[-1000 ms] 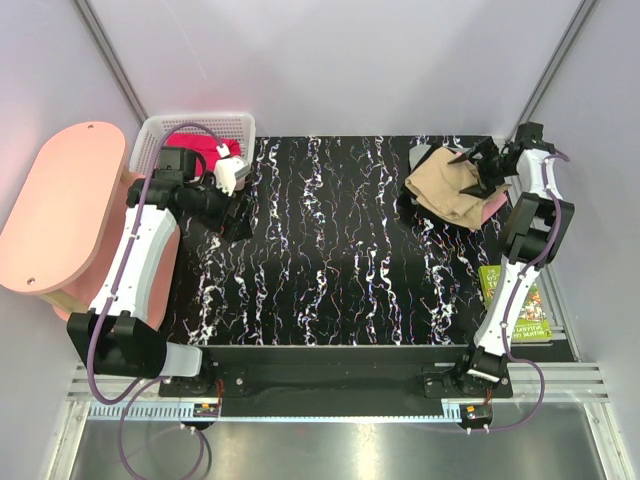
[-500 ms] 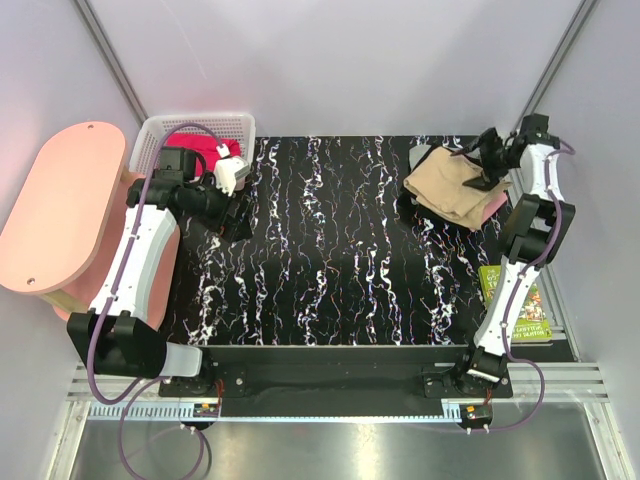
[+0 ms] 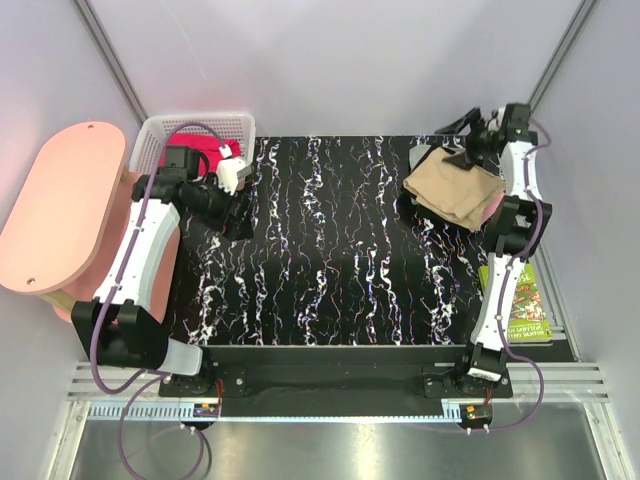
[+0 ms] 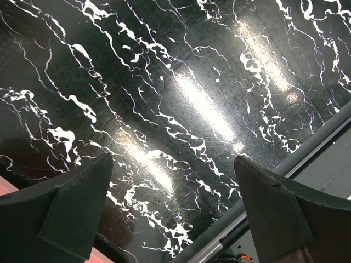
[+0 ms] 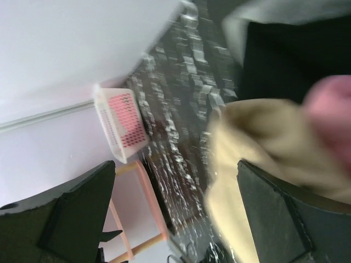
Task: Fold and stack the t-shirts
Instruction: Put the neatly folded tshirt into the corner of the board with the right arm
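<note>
A folded tan-beige t-shirt (image 3: 452, 190) lies on top of a pile at the table's far right. A pink t-shirt (image 3: 492, 207) peeks out beneath its right edge and a black one (image 3: 421, 158) at its back left. A magenta-red t-shirt (image 3: 203, 148) lies in the white basket (image 3: 196, 122). My right gripper (image 3: 463, 140) is open and empty above the pile's back edge. Its blurred wrist view shows tan cloth (image 5: 263, 142), pink cloth (image 5: 332, 104) and black cloth (image 5: 285, 55). My left gripper (image 3: 236, 216) is open and empty over bare marble (image 4: 181, 104) beside the basket.
A green paperback book (image 3: 521, 308) lies at the table's right edge by the right arm. A pink oval side table (image 3: 60, 205) stands to the left of the basket. The basket also shows in the right wrist view (image 5: 123, 123). The table's edge rail (image 4: 307, 153) crosses the left wrist view.
My right gripper has come off the tan shirt and swung back and left, above the pile's rear edge. The left arm has shifted only slightly.
</note>
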You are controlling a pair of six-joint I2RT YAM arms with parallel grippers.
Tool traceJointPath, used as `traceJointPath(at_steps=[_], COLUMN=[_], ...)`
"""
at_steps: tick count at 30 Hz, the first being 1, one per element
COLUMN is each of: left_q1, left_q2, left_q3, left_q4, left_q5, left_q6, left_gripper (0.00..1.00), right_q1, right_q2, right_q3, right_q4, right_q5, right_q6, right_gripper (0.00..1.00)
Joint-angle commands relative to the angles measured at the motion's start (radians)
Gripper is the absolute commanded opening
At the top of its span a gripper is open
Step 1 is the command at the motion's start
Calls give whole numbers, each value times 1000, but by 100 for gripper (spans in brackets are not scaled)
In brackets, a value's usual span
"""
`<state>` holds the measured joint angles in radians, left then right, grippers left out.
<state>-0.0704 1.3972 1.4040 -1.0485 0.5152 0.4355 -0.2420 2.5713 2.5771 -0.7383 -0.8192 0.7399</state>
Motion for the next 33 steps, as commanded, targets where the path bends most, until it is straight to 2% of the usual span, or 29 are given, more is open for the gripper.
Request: traceJointPath(at_steps=[1, 7, 11, 15, 18, 19, 21, 22, 24, 25, 26, 30, 33], left_q1=[4, 6, 6, 6, 6, 6, 7, 6, 6, 6, 6, 6, 6], left_q2=[34, 49, 30, -35, -92, -105, -142, -156, -190, -199, -213, -225, -244], left_q3=[46, 43, 33, 18, 20, 21, 26, 23, 18, 13, 10, 7, 3], left_q4=[21, 30, 28, 28, 16, 9, 1, -4, -1, 10, 15, 28, 39], left_q5=[-3, -7, -14, -24, -23, -26, -33, -38, -50, -55, -63, -84, -84], left_q6=[-20, -24, -24, -23, -29, -35, -43, -53, -69, -82, -90, -121, -127], left_gripper=[99, 99, 99, 99, 99, 99, 99, 99, 99, 99, 99, 99, 99], right_q1=[-9, -33, -33, -11, 9, 27, 49, 76, 118, 141, 192, 272, 305], right_q2=[105, 168, 156, 35, -123, -226, -336, -453, -584, -715, -777, -1107, -1287], right_q3=[-70, -46, -5, -3, -47, -96, -152, -238, -361, -493, -559, -951, -1116], right_q4=[24, 20, 24, 24, 20, 17, -33, -44, -47, -49, -39, 33, 86], right_q5=[-57, -51, -103, -129, -124, -109, -36, -9, 79, 118, 159, 278, 295], right_q6=[18, 26, 35, 10, -31, -52, -137, -164, -233, -261, -298, -309, -292], right_gripper=[100, 100, 100, 100, 100, 100, 100, 100, 100, 100, 100, 100, 100])
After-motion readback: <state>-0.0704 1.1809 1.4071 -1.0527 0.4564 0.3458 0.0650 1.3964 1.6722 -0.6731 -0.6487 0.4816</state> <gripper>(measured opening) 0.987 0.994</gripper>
